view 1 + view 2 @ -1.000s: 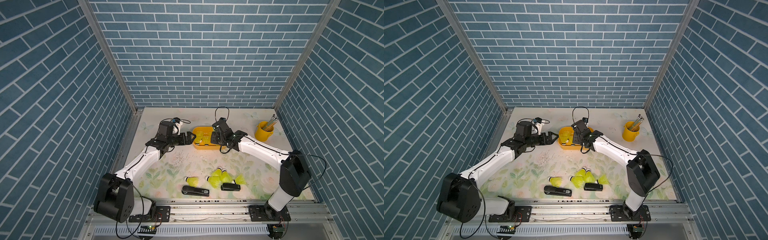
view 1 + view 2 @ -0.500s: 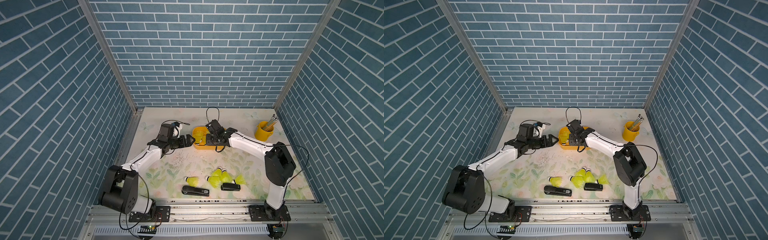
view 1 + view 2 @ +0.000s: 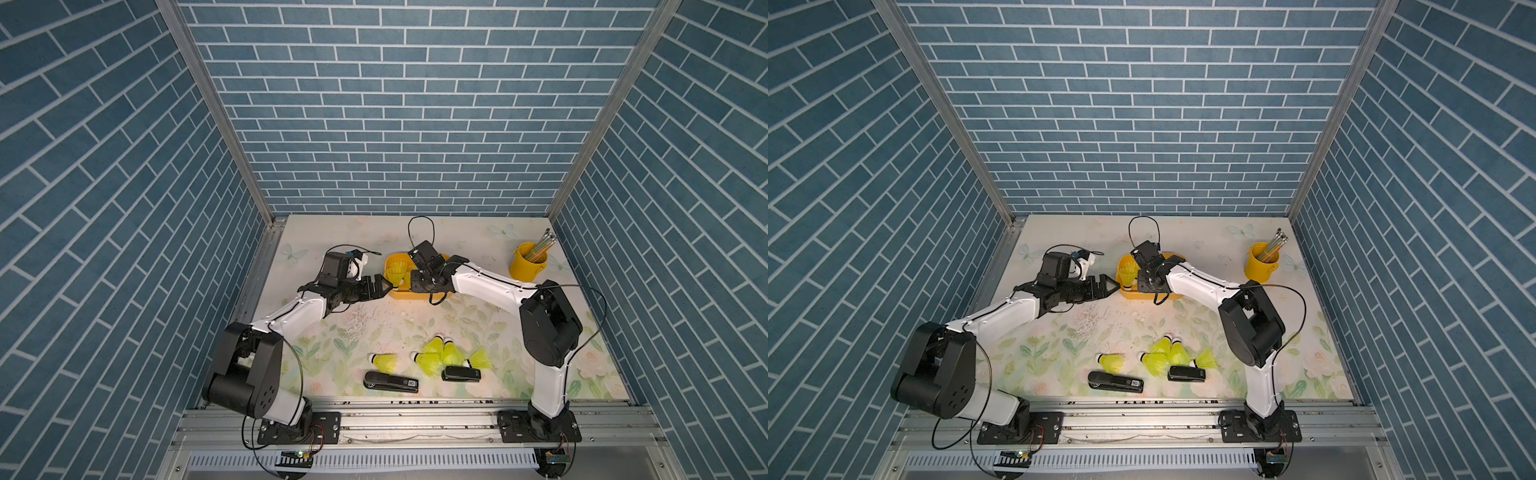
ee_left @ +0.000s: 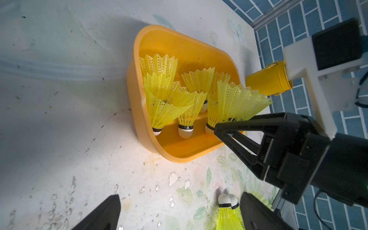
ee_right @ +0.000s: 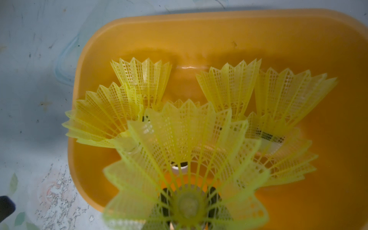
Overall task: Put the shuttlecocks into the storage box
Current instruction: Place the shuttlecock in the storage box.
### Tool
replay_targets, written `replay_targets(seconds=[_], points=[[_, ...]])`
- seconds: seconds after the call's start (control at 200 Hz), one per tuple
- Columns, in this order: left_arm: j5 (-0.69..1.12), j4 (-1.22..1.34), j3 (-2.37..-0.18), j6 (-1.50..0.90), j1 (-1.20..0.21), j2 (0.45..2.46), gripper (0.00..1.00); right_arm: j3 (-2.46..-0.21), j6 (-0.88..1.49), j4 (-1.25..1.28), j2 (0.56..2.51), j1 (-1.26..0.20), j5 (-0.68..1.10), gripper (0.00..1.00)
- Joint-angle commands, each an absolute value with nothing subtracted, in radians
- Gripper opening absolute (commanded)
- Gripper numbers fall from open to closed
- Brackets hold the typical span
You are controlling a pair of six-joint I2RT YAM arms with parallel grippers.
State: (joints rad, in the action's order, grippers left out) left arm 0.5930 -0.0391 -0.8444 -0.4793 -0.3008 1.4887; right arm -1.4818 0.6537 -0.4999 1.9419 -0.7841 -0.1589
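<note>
Reaches further across the storage box point(image 4: 137, 111) than a second ago with the right gripper point(image 5: 188, 201) pinching a shuttlecock point(image 5: 185, 143) by its tip, skirt ahead over the pile point(image 5: 143, 79) — leaves the left gripper point(image 3: 385, 287) spread wide alongside.

Robot lab test cell: blue brick-print panels point(image 3: 374, 104) box in the floral bench point(image 3: 478, 243) on three sides; aluminium mounting rail point(image 3: 415, 419) along bench's front edge.
</note>
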Motion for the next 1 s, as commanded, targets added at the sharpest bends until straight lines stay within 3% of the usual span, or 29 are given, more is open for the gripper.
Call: replay_targets(seconds=[0.0,0.62,0.995], points=[[0.621,0.003,-0.84,-0.471,-0.31,1.496,1.0,-1.502,0.637,-0.531,1.96,-0.781,-0.188,0.11],[0.583,0.003,-0.943,-0.46,-0.383,1.595,1.0,-1.501,0.638,-0.55,1.98,-0.773,-0.196,0.12],[0.571,-0.013,-0.957,-0.457,-0.386,1.598,1.0,-1.508,0.631,-0.56,1.968,-0.771,-0.188,0.35]])
